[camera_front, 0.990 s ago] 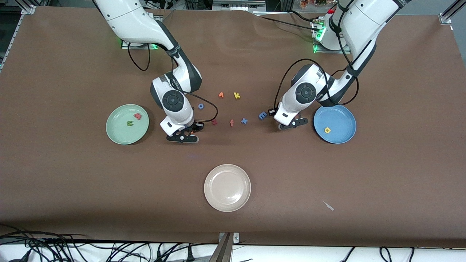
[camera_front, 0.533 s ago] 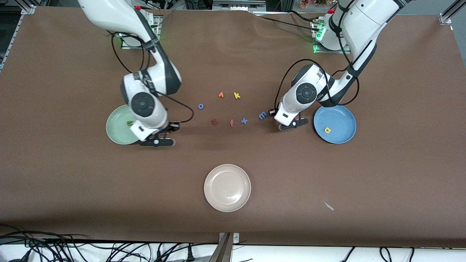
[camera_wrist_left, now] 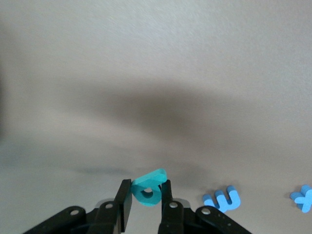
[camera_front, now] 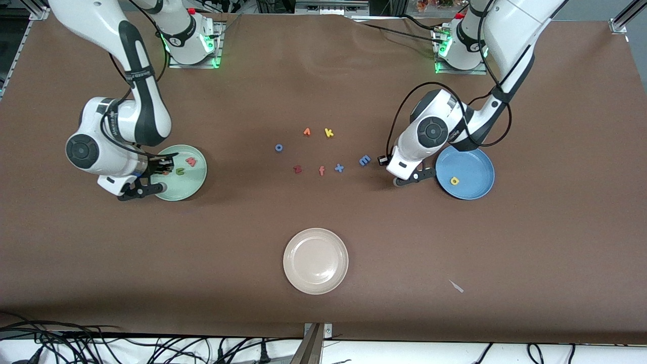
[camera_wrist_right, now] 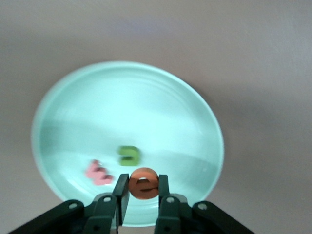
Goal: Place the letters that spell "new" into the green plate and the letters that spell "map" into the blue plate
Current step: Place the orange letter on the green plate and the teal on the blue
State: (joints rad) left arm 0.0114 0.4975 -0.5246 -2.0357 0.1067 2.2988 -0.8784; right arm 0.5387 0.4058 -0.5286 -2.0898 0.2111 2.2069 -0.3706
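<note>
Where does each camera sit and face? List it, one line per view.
Front: high across the table, facing both arms, plates and letters.
Left wrist: above the left end effector, shut on the teal letter; table below.
Right wrist: above the right end effector, shut on the orange letter.
Shared: the green plate.

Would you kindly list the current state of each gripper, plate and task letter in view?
right gripper: shut on the orange "e", over the green plate
left gripper: shut on the teal "p", beside the blue plate
green plate: holds the olive "n" and pink "w"
blue plate: holds the yellow "a"
light-blue "m": on the table
cream plate: empty
</note>
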